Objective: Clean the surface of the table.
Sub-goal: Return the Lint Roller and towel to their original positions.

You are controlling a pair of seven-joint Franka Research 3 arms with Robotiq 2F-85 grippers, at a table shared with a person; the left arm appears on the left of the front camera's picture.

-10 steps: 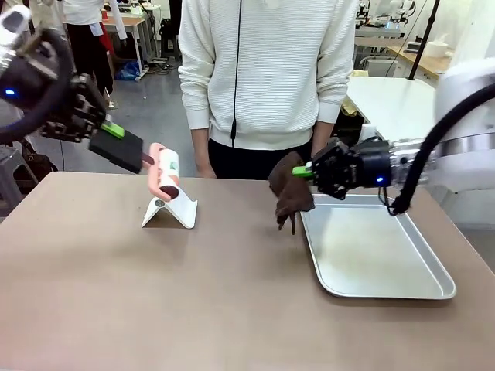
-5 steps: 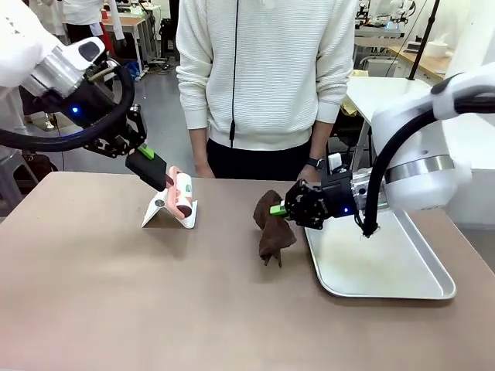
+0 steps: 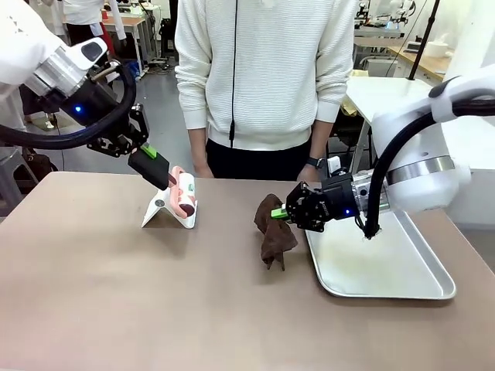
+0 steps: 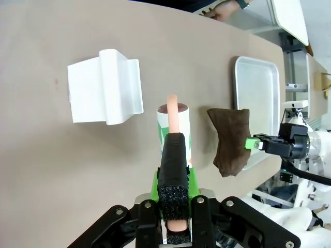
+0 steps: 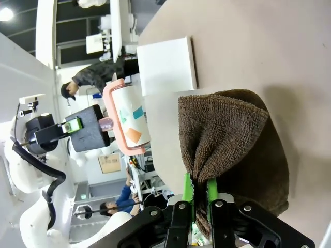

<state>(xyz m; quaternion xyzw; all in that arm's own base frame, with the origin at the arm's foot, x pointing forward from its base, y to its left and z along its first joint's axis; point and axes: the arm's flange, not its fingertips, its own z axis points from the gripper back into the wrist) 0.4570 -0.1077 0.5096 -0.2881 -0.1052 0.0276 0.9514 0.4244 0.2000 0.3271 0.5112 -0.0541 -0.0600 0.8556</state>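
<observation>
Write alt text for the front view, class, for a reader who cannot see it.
Two white robot arms work over a brown table: the left hand holds a lint roller above its white stand, and the right hand grips a brown cloth beside a metal tray. A person stands behind.

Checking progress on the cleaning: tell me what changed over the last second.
The right gripper lowered the brown cloth beside the tray, still above the table. The left gripper lowered the lint roller a little, still in the air. Both grips, tray and stand stayed.
</observation>
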